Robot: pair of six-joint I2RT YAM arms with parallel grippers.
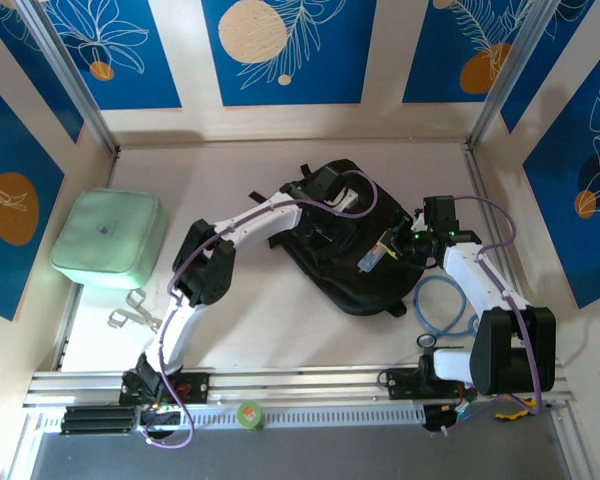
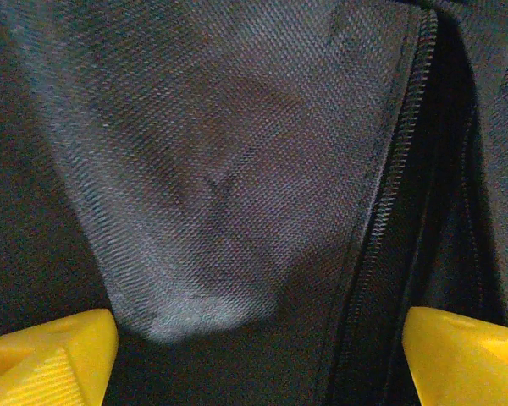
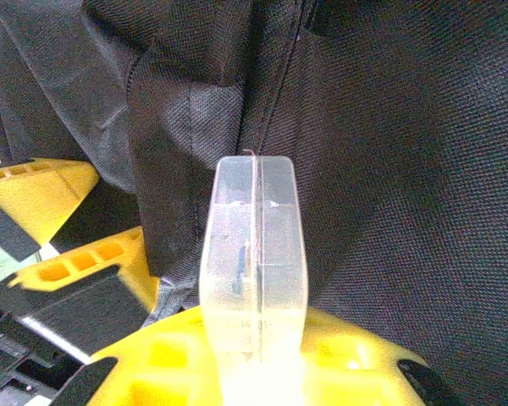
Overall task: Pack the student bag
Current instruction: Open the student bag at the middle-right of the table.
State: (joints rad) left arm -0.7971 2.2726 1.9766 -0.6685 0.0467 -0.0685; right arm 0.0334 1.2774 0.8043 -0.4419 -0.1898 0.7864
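The student bag, a black fabric backpack, lies in the middle of the table. My left gripper is pressed down over its upper part. In the left wrist view that gripper is open, its yellow fingertips wide apart over black fabric and a zipper line, with nothing between them. My right gripper sits at the bag's right side, shut on a flat clear plastic case. Close up, the clear case stands on edge in the yellow jaws of the right gripper, against the bag's cloth.
A pale mint-green bag rests at the left wall, with metal scissors just in front of it. A coiled blue cable lies by the right arm. A green tape roll sits on the front rail.
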